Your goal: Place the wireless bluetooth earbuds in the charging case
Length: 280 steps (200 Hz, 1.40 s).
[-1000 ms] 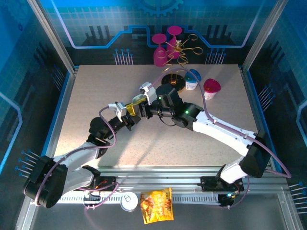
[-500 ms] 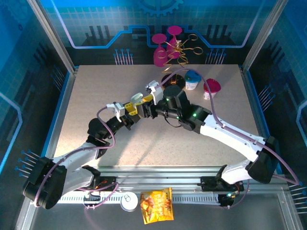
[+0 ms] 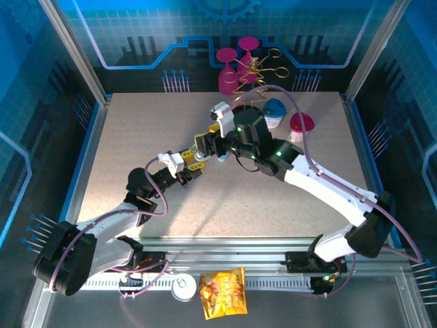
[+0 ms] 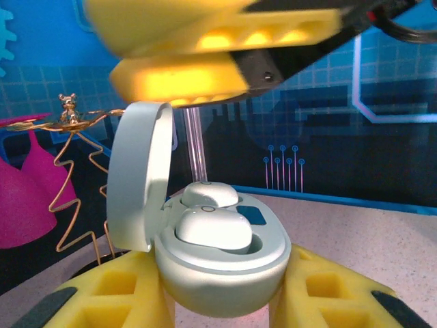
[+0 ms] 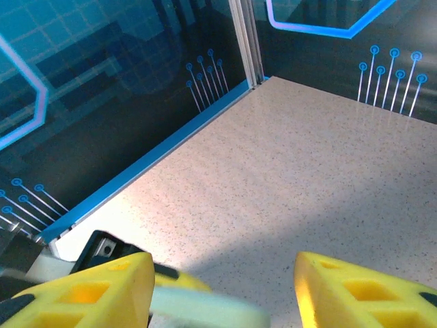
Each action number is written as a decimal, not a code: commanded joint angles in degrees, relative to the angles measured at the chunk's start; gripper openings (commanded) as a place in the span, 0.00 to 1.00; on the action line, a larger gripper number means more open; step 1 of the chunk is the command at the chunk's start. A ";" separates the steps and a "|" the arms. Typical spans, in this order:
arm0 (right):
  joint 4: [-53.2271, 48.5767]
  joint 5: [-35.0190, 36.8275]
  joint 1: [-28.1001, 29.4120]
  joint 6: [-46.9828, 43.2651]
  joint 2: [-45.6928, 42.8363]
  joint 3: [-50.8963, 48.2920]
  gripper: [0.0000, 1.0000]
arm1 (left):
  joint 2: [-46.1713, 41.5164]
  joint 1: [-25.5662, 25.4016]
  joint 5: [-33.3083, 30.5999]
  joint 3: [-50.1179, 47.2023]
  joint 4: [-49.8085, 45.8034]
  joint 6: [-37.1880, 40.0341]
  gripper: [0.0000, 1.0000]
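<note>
The pale mint charging case (image 4: 225, 273) sits between the yellow fingers of my left gripper (image 4: 225, 290), which is shut on its body. Its lid (image 4: 140, 184) stands open on the left. Two pale earbuds (image 4: 212, 229) (image 4: 208, 195) lie in its wells. A yellow finger (image 4: 184, 78) of my right gripper hangs just above the case, apart from it. In the right wrist view the right gripper (image 5: 225, 294) is open, and a blurred edge of the case's lid (image 5: 205, 311) shows low between the fingers. From above, the left gripper (image 3: 188, 164) and right gripper (image 3: 205, 145) meet over the table's middle.
At the back of the table stand pink wine glasses (image 3: 235, 65), a gold wire stand (image 3: 256, 72), a blue cup (image 3: 274, 113) and a red cup (image 3: 300, 126). A snack bag (image 3: 222, 292) and a can (image 3: 183, 287) lie on the front rail.
The right gripper has opened and risen slightly, still close to the case. The left gripper kept its grip and barely moved.
</note>
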 commanded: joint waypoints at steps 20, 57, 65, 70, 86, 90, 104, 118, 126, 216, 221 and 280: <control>-13.36 0.85 -0.69 -1.84 5.22 6.88 0.53 | -1.43 -0.38 -0.36 -0.88 0.55 2.88 0.20; -13.08 -0.64 -0.64 -2.38 0.19 1.83 0.51 | -1.50 -0.38 -6.91 -0.05 0.00 -3.50 0.20; -12.56 -0.52 -0.64 -2.22 -0.93 0.64 0.51 | -1.28 -0.35 -6.88 0.14 0.09 -3.93 0.20; -12.08 -0.42 -0.72 -1.96 -1.67 -0.10 0.51 | -1.15 -0.35 -6.73 0.29 0.19 -4.13 0.20; -9.43 -1.04 -1.14 -0.66 -4.01 -2.46 0.56 | -0.20 -0.39 -5.68 0.59 1.42 -4.42 0.20; -8.71 -1.43 -1.43 0.04 -4.49 -3.06 0.58 | 0.07 -0.39 -5.60 0.68 2.04 -4.60 0.20; -6.22 -4.03 -3.58 4.60 -5.73 -5.17 0.68 | 0.96 -0.40 -4.93 0.51 4.46 -5.13 0.20; -2.62 -9.86 -7.10 11.14 -6.53 -8.18 0.80 | 1.62 -0.44 -4.20 0.30 7.34 -6.26 0.20; 0.64 -14.64 -9.18 14.94 -6.86 -10.44 0.85 | 1.96 -0.37 -3.99 0.26 9.05 -7.33 0.19; 30.90 -40.26 -12.24 40.51 -0.81 -21.65 0.79 | 5.60 -0.61 -0.43 1.03 15.58 -10.51 0.19; 31.60 -40.50 -12.19 41.05 -0.48 -21.74 0.77 | 5.60 -0.60 -0.29 1.01 15.54 -10.43 0.20; 38.18 -42.98 -11.78 44.59 1.98 -21.37 0.74 | 5.19 -0.70 -0.59 0.82 13.13 -10.15 0.20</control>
